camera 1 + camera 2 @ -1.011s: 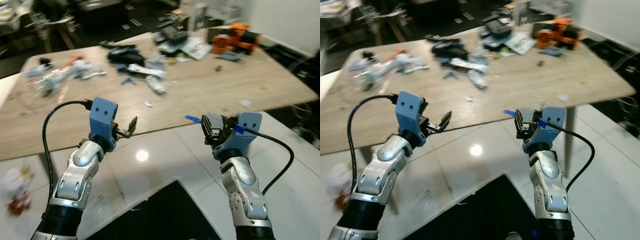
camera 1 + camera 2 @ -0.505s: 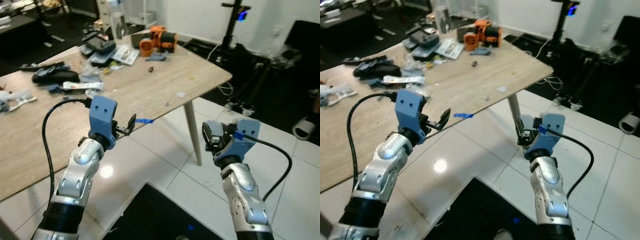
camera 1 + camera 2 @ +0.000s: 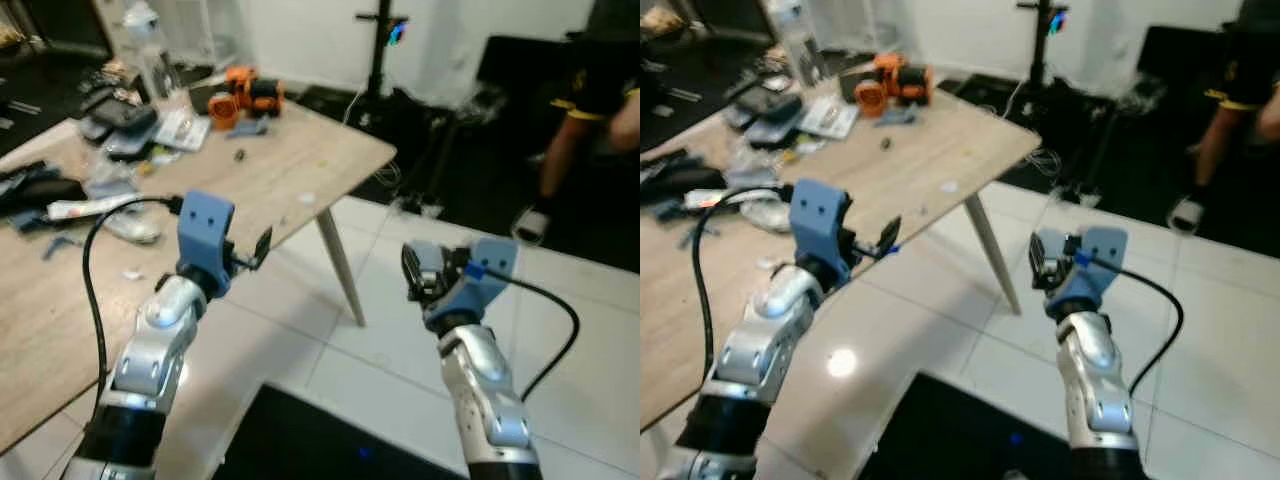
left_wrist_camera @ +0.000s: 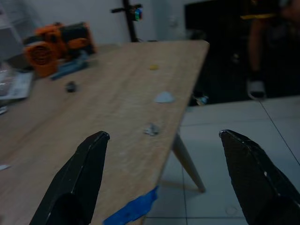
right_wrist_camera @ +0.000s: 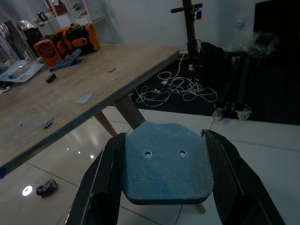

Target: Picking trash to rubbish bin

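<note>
My right gripper (image 3: 424, 272) is held up over the white floor tiles, shut on a flat blue textured plate (image 5: 163, 161) that has two small holes; the black fingers (image 5: 101, 185) press on both of its sides. Beside the wooden table's (image 3: 300, 165) edge my left gripper (image 4: 163, 136) is raised and open, with nothing between its fingers. Small scraps (image 4: 152, 129) lie on the tabletop near that edge. A small dark crumpled wrapper (image 5: 46, 188) lies on the floor under the table.
An orange power tool (image 3: 245, 92) and loose clutter (image 3: 120, 115) cover the table's far side. A person's leg (image 3: 560, 150) and shoe (image 3: 530, 222) are at the far right. A black stand (image 3: 385, 40), cables (image 5: 180, 91) and dark equipment stand beyond the table's corner.
The camera has swung to the right: the table has slid to the left of the picture and a person has come into view. Both grippers keep their pose.
</note>
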